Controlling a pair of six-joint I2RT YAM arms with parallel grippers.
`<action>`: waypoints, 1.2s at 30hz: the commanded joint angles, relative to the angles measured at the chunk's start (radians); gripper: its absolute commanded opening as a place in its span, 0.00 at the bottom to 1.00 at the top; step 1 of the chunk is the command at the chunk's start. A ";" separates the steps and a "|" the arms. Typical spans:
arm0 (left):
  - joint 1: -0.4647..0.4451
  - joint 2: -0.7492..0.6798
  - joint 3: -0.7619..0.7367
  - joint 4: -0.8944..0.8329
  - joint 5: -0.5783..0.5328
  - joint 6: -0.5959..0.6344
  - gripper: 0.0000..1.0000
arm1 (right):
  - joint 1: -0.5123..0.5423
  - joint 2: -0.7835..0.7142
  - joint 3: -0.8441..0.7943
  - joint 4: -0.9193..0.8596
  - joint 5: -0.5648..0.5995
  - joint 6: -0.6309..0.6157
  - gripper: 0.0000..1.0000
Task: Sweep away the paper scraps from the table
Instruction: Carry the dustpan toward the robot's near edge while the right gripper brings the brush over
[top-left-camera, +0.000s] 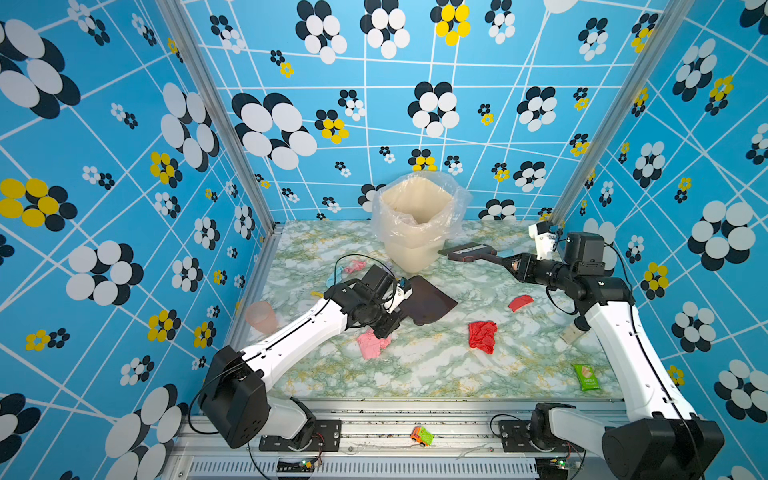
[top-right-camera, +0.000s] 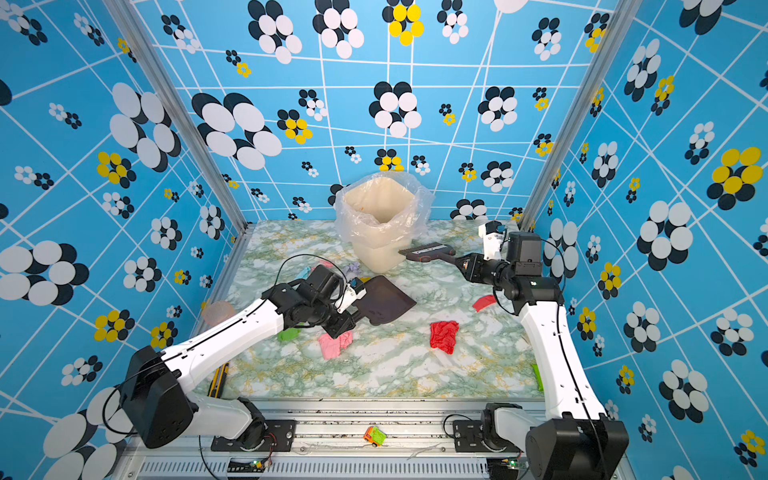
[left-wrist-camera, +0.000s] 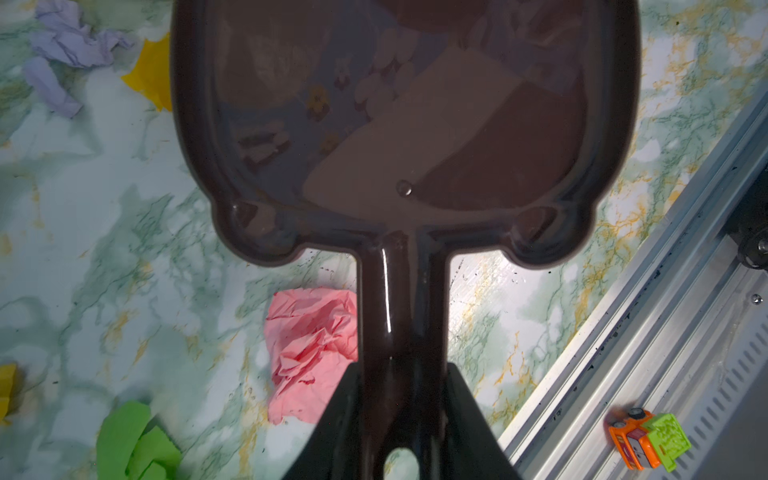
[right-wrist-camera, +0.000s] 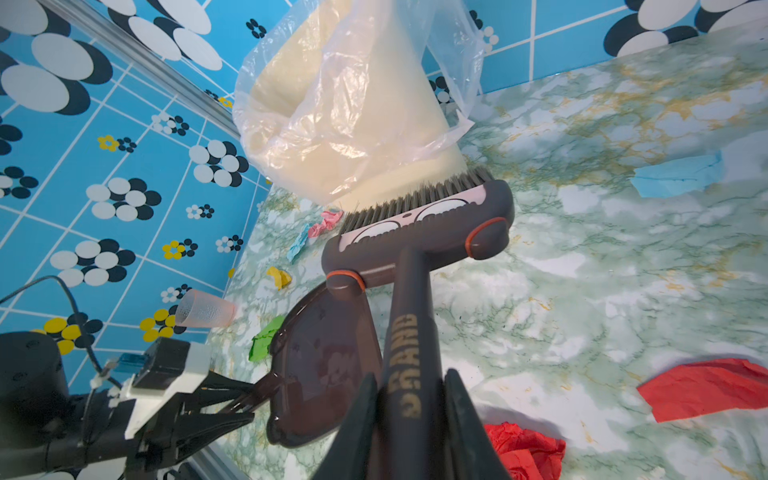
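My left gripper (top-left-camera: 397, 318) (left-wrist-camera: 401, 415) is shut on the handle of a dark brown dustpan (top-left-camera: 428, 301) (left-wrist-camera: 399, 124) that is held over the middle of the table (top-left-camera: 436, 374). A pink wad (top-left-camera: 372, 344) (left-wrist-camera: 311, 349) lies just beneath the handle, and a green wad (top-right-camera: 288, 333) lies beside the arm. My right gripper (top-left-camera: 505, 262) (right-wrist-camera: 409, 415) is shut on the handle of a grey brush (top-left-camera: 467, 251) (right-wrist-camera: 419, 232), whose bristles are next to the bin. Red scraps (top-left-camera: 482, 336) (top-left-camera: 519, 302) lie right of the dustpan. Pink, light blue, lavender and yellow scraps (top-left-camera: 353, 267) (left-wrist-camera: 70, 41) lie left of the bin.
A cream bin with a clear plastic liner (top-left-camera: 415, 224) stands at the back centre. A pink translucent cup (top-left-camera: 261, 316) lies at the left edge. A green snack packet (top-left-camera: 586, 376) lies front right. A toy car (top-left-camera: 421, 436) sits on the front rail.
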 joint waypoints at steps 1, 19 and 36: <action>0.053 -0.082 -0.036 -0.042 0.008 -0.022 0.00 | 0.028 -0.051 -0.030 0.065 -0.039 -0.041 0.00; 0.197 -0.350 -0.133 -0.123 -0.073 -0.187 0.00 | 0.278 -0.126 -0.163 0.022 0.029 -0.164 0.00; 0.276 -0.386 -0.167 -0.124 -0.072 -0.222 0.00 | 0.280 -0.167 -0.201 0.181 0.002 -0.108 0.00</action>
